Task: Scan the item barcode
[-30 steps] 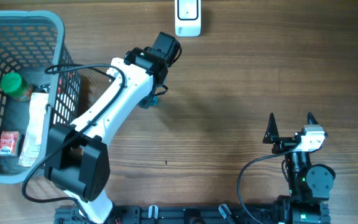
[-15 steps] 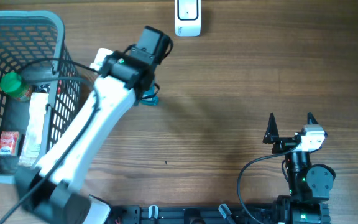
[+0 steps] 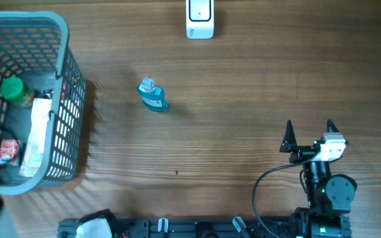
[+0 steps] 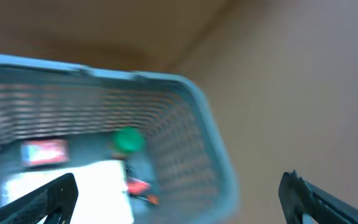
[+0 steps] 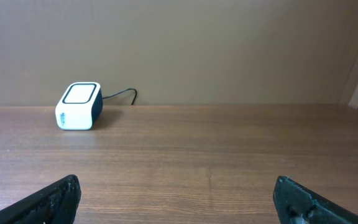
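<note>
End effectors both spread wide, nothing held. Left end effector (image 4: 178, 182) faces the basket (image 4: 210, 134), view blurred. Right end effector (image 3: 309, 125) sits near right over the table (image 3: 243, 99). Blue bottle (image 3: 153, 96) is on the table left of centre, right of the basket, well apart from both. Scanner (image 3: 200, 18) at far edge, centre. Basket holds green-capped bottle (image 3: 12, 88), white box (image 3: 37, 135), red packet (image 3: 8, 152).
</note>
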### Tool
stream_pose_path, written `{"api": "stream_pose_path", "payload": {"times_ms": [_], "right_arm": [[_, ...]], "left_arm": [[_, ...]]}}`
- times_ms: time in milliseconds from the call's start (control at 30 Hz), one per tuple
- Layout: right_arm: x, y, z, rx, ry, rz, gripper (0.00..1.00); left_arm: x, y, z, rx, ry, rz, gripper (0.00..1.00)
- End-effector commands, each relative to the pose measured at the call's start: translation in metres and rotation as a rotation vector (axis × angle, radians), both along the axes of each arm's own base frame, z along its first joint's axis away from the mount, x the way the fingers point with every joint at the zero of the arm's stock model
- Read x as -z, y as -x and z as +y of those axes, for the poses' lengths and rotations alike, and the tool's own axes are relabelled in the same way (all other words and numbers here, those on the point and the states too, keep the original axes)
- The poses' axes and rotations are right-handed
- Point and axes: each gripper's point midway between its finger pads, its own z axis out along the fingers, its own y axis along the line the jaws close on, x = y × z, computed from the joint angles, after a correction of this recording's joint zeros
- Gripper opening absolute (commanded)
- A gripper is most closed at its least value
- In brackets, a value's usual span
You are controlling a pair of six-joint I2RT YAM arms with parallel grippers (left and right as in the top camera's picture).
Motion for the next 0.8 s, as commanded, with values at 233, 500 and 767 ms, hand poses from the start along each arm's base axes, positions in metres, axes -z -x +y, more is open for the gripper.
{"api": "stream_pose_path", "payload": {"times_ms": [233, 500, 767], "right_arm": [[-0.001, 0.000, 0.003, -0.016, 0.009, -0.004, 1.00], [-0.001, 0.000, 0.003, -0.016, 0.009, -0.004, 1.00], [-0.001, 0.000, 0.003, -0.016, 0.009, -0.004, 1.00]], "left_arm": [[0.170, -0.107, 0.095, -0.059, 0.205, 0.493, 1.00], [0.258, -0.153, 0.114, -0.073, 0.238, 0.660, 1.00], [0.283, -0.165, 0.126, -0.116, 0.178, 0.706, 1.00]]}}
